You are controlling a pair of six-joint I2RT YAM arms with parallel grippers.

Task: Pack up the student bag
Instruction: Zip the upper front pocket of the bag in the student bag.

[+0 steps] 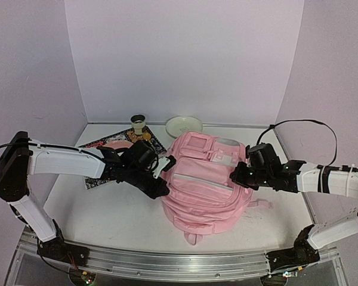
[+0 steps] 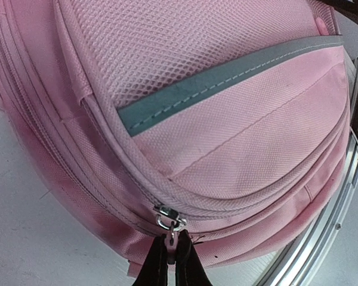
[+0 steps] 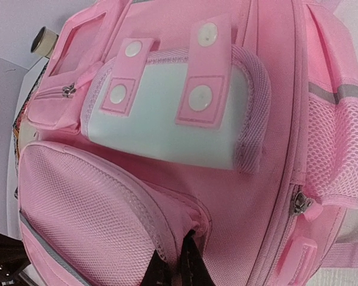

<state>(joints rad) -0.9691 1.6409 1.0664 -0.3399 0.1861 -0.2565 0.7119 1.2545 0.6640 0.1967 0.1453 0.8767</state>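
Now held at both flanks, lying front-up mid-table between the two arms: the student bag (image 1: 206,185).
From the left, stretched low and almost level, ending with the left gripper (image 1: 161,188) at the bag's left edge; from the right, mirrored, with the right gripper (image 1: 238,176) on its upper right side. From above only: a white bowl (image 1: 184,126) and a patterned mat (image 1: 101,146) behind the bag. From the left wrist only: fingers (image 2: 156,269) clamped together on the metal zipper pull (image 2: 169,216), under coarse woven pink nylon, open mesh and a stitched grey strip (image 2: 227,80). From the right wrist only: fingers (image 3: 197,271) closed together, tips sunk in a soft fold beside the mesh pocket; pinching cloth or not, cannot tell. Above them, a smooth white patch (image 3: 167,119) crossed by two pink tabs with round snaps.
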